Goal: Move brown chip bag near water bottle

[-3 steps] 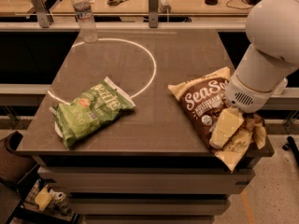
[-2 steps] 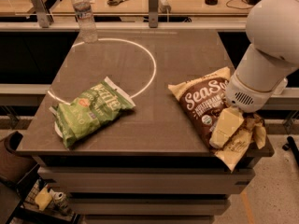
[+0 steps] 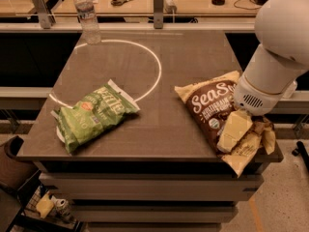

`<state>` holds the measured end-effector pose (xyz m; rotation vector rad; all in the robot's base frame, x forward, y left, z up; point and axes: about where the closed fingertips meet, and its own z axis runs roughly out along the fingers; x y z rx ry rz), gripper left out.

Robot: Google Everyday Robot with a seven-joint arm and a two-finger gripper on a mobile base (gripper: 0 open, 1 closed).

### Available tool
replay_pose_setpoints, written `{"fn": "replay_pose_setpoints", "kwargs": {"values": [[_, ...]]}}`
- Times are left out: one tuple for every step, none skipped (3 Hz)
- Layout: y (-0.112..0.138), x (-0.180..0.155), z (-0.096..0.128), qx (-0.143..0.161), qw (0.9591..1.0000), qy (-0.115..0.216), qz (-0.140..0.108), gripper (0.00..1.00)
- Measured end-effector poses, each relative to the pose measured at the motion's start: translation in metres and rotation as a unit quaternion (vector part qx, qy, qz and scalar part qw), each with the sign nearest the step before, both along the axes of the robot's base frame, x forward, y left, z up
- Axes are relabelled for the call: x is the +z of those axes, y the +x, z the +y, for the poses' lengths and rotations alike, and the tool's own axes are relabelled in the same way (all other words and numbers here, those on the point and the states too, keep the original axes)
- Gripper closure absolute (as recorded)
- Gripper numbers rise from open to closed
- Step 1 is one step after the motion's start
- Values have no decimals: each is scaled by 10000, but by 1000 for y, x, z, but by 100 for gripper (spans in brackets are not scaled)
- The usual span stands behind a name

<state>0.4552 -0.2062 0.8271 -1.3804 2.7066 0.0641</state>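
The brown chip bag (image 3: 212,105) lies at the table's right front corner, its lower end hanging over the edge. My gripper (image 3: 240,135) is down on the bag's lower right part and shut on it, and the foil is crumpled up around the fingers (image 3: 231,132). The white arm (image 3: 275,57) hides the bag's right side. The water bottle (image 3: 87,16) stands upright at the table's far left corner, far from the bag.
A green chip bag (image 3: 91,115) lies at the front left. A white circle line (image 3: 157,66) is marked on the dark table (image 3: 193,52). Behind the table run a rail with posts (image 3: 159,1) and a wooden bench with scissors (image 3: 123,1).
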Motion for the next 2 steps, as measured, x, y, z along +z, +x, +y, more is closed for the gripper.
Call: {"fn": "replay_pose_setpoints", "kwargs": {"values": [[0, 0, 0, 0, 10000, 0, -1, 100], [0, 1, 0, 0, 10000, 0, -1, 100]]}}
